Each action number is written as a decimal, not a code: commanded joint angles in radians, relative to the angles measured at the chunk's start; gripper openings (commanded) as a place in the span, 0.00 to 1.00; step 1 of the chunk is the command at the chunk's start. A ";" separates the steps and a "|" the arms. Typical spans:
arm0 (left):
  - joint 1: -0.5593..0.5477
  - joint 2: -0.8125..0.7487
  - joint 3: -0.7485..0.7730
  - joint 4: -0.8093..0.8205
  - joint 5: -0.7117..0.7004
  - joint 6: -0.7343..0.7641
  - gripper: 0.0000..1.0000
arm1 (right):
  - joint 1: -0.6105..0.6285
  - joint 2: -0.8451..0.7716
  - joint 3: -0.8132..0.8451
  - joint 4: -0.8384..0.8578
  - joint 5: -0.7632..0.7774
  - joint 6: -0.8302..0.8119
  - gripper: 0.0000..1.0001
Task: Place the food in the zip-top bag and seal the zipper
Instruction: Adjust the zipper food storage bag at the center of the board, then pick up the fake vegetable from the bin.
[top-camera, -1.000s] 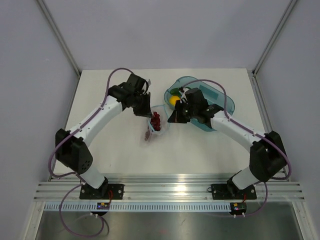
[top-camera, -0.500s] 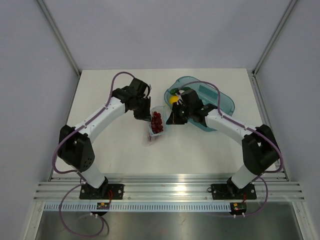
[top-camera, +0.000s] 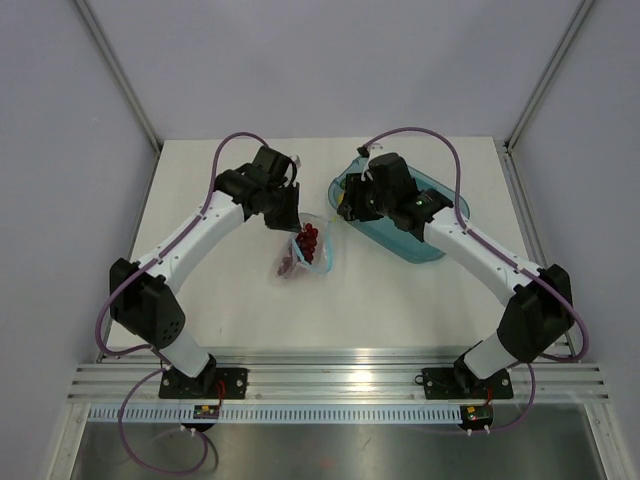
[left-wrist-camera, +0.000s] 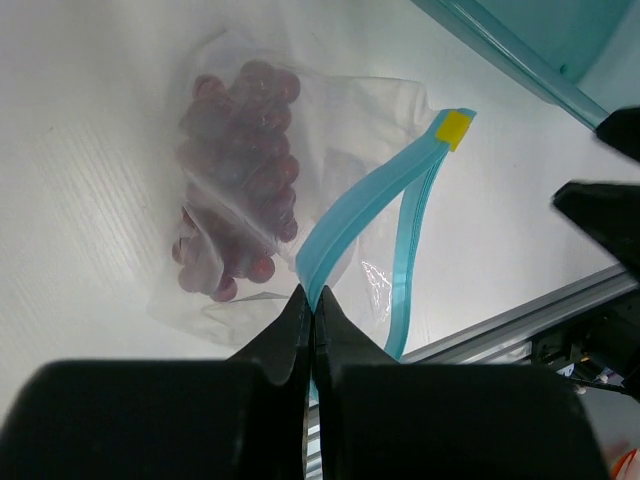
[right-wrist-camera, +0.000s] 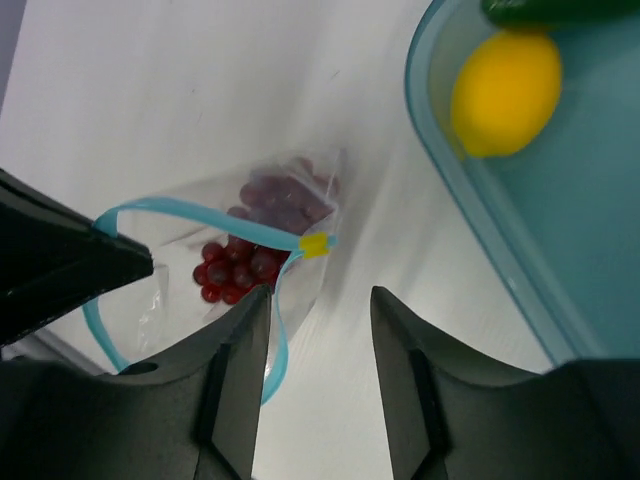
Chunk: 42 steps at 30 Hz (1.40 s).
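**One of three foods sits in the bag**

From above, the zip-top bag (top-camera: 308, 252) lies on the white desk (top-camera: 220, 300) between the two arms, just left of the teal tray (top-camera: 425, 250). The dark red grapes (left-wrist-camera: 240, 170) are bunched inside it, at the closed end, away from the mouth.

The left hand (left-wrist-camera: 310, 300) is closed, its two black fingers pressed together on the light blue zipper (left-wrist-camera: 360, 195) and pinching one lip of the bag. From that pinch the strip runs up to a small yellow tab (left-wrist-camera: 455, 125) at the corner. The second lip curves away from the first, so the mouth stands open.

The right hand (right-wrist-camera: 320, 292) hangs above the gap between bag and tray. Its fingers are spread apart with nothing between them, and they touch neither.

The lemon (right-wrist-camera: 505, 92) rests inside the tray, close to the rim nearest the bag. The green vegetable (right-wrist-camera: 560, 8) lies just beside it in the tray, and only a sliver of it shows at the top edge of the right wrist view.
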 joint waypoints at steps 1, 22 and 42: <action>-0.002 -0.025 0.063 0.015 -0.023 0.015 0.00 | -0.010 0.019 0.084 -0.012 0.190 -0.111 0.53; 0.021 0.022 0.091 0.008 -0.001 0.035 0.00 | -0.324 0.457 0.377 0.032 -0.098 0.106 0.67; 0.027 0.019 0.062 0.030 0.029 0.053 0.00 | -0.363 0.687 0.386 0.307 -0.228 0.698 0.81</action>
